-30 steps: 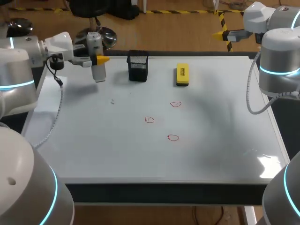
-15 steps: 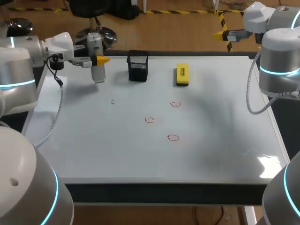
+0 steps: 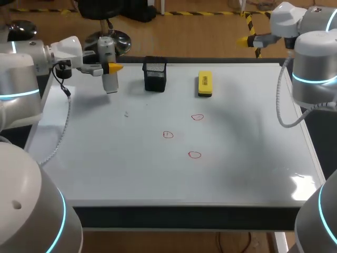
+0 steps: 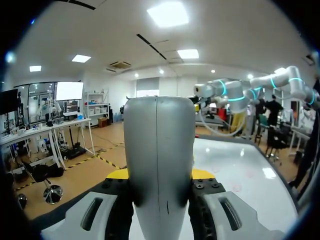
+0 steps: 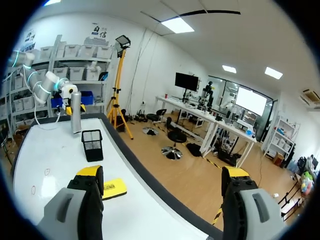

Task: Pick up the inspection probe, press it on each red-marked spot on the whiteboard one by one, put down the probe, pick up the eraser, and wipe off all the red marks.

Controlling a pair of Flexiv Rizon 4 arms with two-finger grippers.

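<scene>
Three red circles sit mid-whiteboard, well apart from the left gripper, off toward the right arm's side: the front mark, the middle mark and the far mark. To press well, I'd carry the probe over one circle, keep it upright and lower it straight, lightly, so no ink smears. The left gripper clamps the probe's silver body, seemingly clear of the board. Beyond it sit the mesh holder and the eraser. The right gripper hangs wide apart and empty.
</scene>
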